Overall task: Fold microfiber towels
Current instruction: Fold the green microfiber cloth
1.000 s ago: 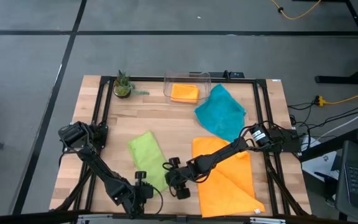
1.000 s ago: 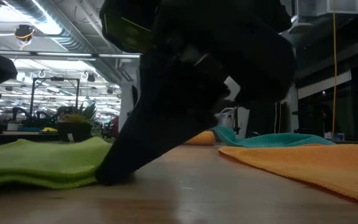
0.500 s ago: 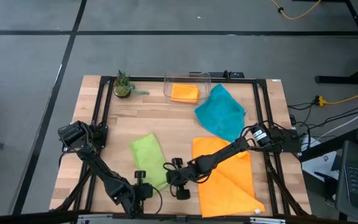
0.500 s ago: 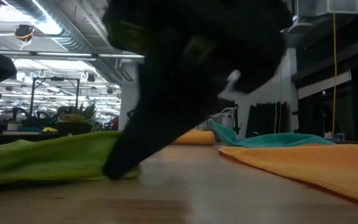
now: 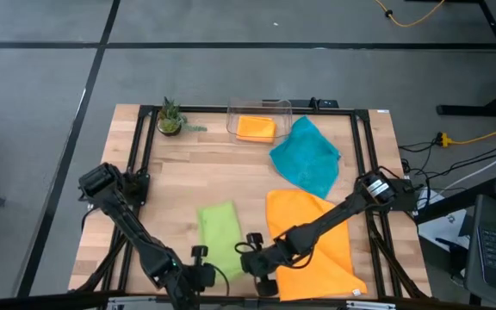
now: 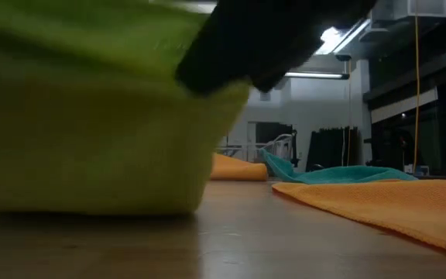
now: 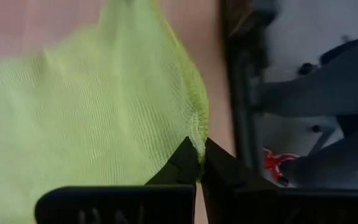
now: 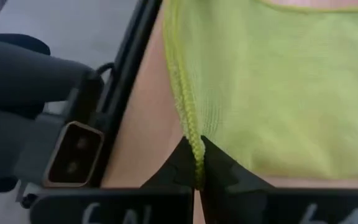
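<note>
A: What's the surface and the room?
B: A wooden table (image 5: pixel 231 168) in a black frame on grey floor; the low view shows a hall with ceiling lights.
A: What lies on it?
B: Plant (image 5: pixel 170 117) at 11 o'clock, bin (image 5: pixel 260 108) holding an orange towel (image 5: pixel 256 127) at 12, teal towel (image 5: pixel 306 155) at 2, big orange towel (image 5: pixel 317 245) at 5.
A: The claws?
B: Left gripper (image 5: pixel 198 277) and right gripper (image 5: pixel 257 263), both at 6, each pinch an edge of the green towel (image 5: pixel 220 241), which fills the left half of the low view.
</note>
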You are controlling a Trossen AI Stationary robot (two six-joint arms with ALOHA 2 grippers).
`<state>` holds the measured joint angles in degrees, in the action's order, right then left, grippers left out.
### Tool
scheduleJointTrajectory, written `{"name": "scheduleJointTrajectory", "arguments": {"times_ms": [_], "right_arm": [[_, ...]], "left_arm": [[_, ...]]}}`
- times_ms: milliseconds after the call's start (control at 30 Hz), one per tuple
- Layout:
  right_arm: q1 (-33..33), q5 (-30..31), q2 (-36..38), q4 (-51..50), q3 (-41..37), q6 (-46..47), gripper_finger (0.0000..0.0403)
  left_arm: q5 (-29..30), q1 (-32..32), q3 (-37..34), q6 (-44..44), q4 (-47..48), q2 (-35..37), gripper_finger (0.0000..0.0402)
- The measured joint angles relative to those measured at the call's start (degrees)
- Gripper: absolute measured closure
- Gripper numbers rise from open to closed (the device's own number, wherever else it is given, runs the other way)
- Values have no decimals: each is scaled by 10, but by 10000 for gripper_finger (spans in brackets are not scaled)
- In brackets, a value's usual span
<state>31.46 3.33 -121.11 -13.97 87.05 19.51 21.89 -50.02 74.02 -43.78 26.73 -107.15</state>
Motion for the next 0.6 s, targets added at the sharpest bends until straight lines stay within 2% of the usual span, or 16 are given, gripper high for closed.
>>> {"name": "scheduleJointTrajectory", "arguments": {"times_ms": [167, 433, 600], "right_arm": [[4, 46, 4, -2, 5, -20, 399], [-16, 152, 6, -23, 48, -134, 399], [-52, 152, 6, -23, 44, -153, 399]], "left_arm": [[13, 2, 44, 52, 47, 1, 401], [34, 7, 75, 37, 202, 2, 401], [48, 12, 75, 13, 285, 2, 401]]}}
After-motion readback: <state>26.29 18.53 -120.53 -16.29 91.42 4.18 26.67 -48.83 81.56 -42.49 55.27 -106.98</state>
